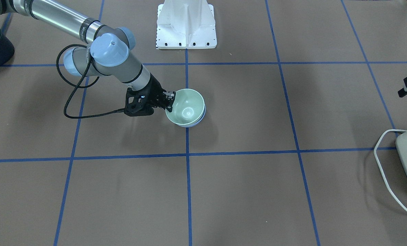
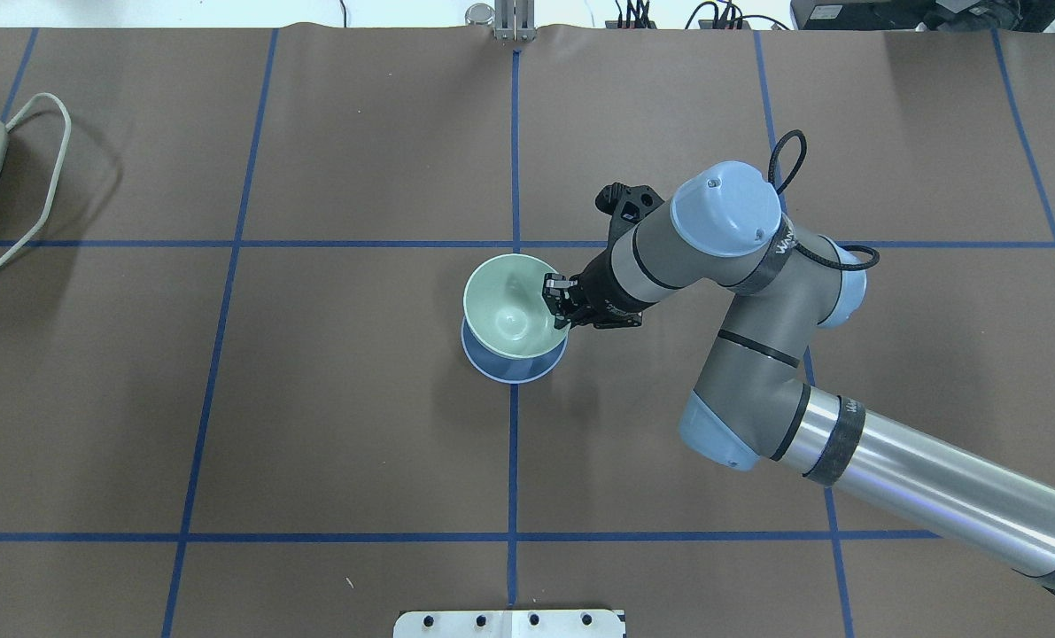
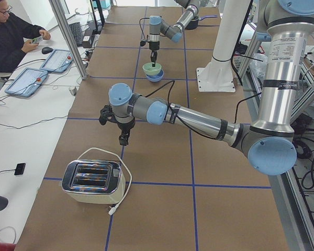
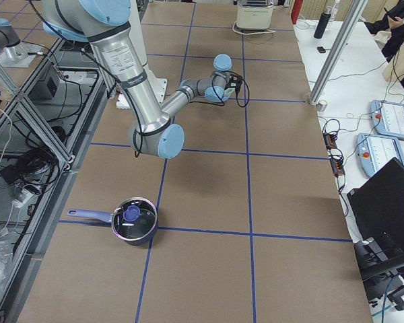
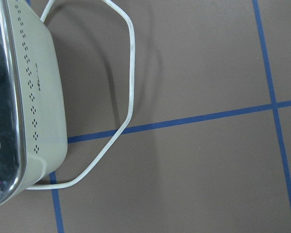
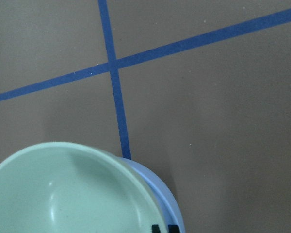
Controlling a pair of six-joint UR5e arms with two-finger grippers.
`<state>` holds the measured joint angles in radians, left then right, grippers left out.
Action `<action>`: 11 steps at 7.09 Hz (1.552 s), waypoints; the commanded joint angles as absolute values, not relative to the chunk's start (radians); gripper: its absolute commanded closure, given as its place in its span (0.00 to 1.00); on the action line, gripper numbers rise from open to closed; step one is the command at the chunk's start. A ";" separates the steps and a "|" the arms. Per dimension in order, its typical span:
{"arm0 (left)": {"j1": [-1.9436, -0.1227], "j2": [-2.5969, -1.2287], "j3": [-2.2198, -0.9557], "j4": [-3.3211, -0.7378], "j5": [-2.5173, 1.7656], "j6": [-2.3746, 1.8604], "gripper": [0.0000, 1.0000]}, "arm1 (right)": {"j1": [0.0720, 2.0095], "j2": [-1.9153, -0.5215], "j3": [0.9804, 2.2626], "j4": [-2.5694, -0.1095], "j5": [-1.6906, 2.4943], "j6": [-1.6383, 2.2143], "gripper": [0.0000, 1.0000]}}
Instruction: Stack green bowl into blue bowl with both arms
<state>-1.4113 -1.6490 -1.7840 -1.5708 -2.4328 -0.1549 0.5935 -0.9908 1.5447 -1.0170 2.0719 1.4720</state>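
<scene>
Brown paper gridded with blue tape covers the table (image 2: 314, 416); mid-frame, the green bowl (image 2: 508, 306) sits tilted in the blue bowl (image 2: 499, 365). The right gripper (image 2: 556, 301) is clamped on the green bowl's rim. The left gripper (image 3: 124, 137) hangs near the toaster (image 3: 91, 181), and I cannot tell whether its fingers are apart.

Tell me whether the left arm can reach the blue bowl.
Probably yes: nothing stands between the left hand and the blue bowl; the right hand holds the far rim of the green bowl.
</scene>
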 commanded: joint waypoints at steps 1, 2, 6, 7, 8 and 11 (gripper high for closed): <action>-1.411 -1.649 -1.784 -1.571 -2.433 -0.155 0.02 | 0.589 -0.991 1.545 -1.017 2.071 1.468 0.88; -1.411 -1.651 -1.784 -1.571 -2.433 -0.155 0.02 | 0.584 -0.991 1.545 -1.017 2.071 1.468 0.82; -1.411 -1.651 -1.784 -1.571 -2.431 -0.155 0.02 | 0.563 -0.992 1.543 -1.015 2.030 1.466 0.01; -1.411 -1.651 -1.783 -1.571 -2.433 -0.155 0.02 | 0.560 -0.996 1.545 -1.015 2.029 1.466 0.00; -1.411 -1.651 -1.782 -1.571 -2.433 -0.155 0.02 | 0.560 -0.993 1.551 -1.015 2.032 1.468 0.00; -1.411 -1.651 -1.784 -1.571 -2.433 -0.155 0.02 | 0.641 -0.992 1.589 -1.035 2.138 1.470 0.00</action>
